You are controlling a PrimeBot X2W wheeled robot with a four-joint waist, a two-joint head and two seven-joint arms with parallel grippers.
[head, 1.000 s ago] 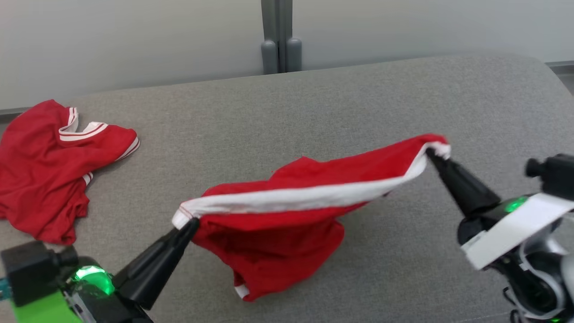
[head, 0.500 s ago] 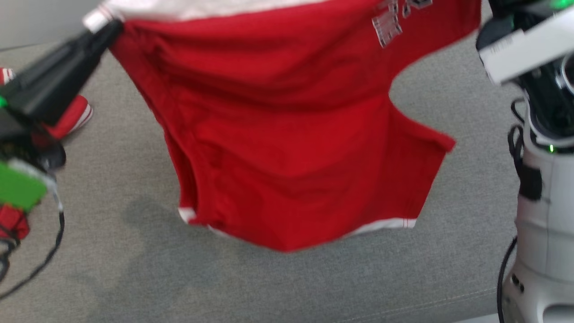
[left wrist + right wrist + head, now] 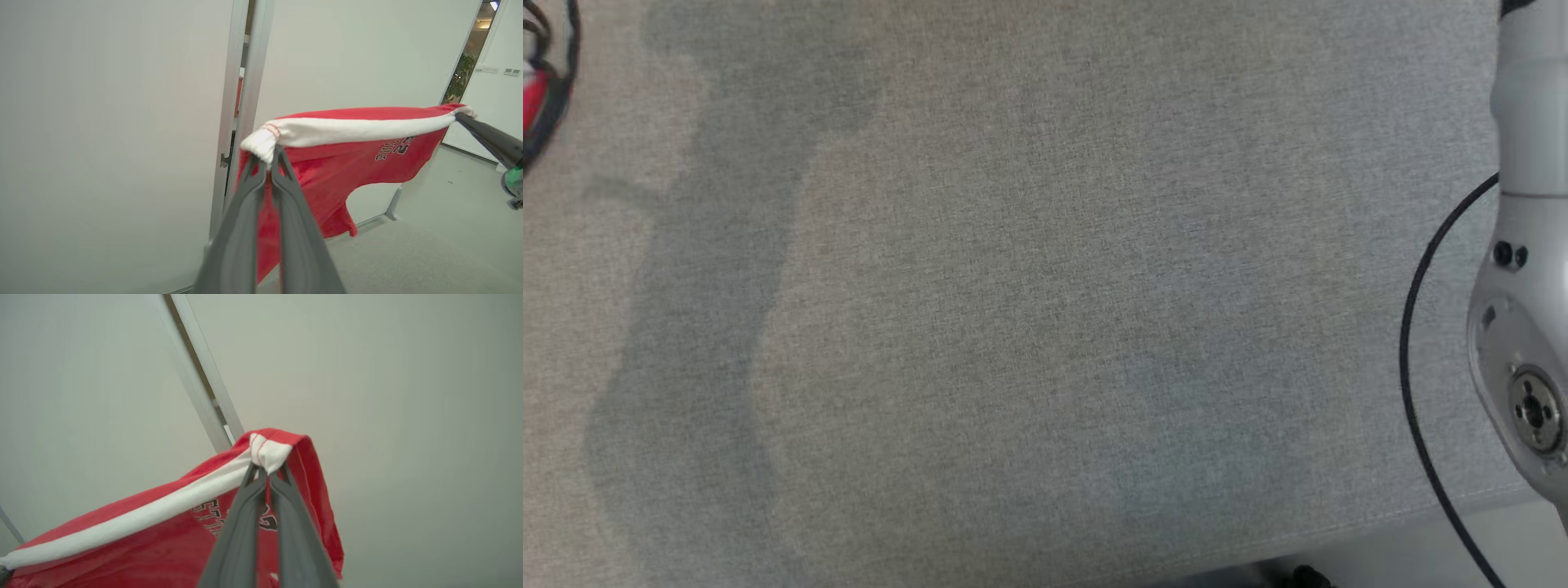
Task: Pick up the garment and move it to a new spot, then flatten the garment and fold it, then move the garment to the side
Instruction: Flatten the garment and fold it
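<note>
Grey woven fabric covers the desk (image 3: pixel 1013 327), which lies bare beneath the head camera, with soft shadows toward 9 o'clock. A pale forearm (image 3: pixel 1531 245) stands at the 3 o'clock edge, and a black cable (image 3: pixel 1413 343) curves down beside it.

In the left wrist view, a white partition wall (image 3: pixel 102 122) is the backdrop. The red garment (image 3: pixel 327 179), apparently basketball shorts with "BULLS 23" lettering, hangs in the air in front of it, above the desk. Its white side stripe is stretched almost level from the centre toward 3 o'clock.

The left gripper (image 3: pixel 271 153) is closed tight, pinching the bunched end of the side stripe at the centre. The right gripper (image 3: pixel 267 471) is likewise clamped on the opposite corner, where the white band folds over its tips.

This looks like the flattening step: the garment is lifted and being swung out to be laid down spread. The next move probably calls for both arms to travel together and keep the band taut. They would then lower the hanging cloth onto the desk so that it lands spread, ready for folding.
</note>
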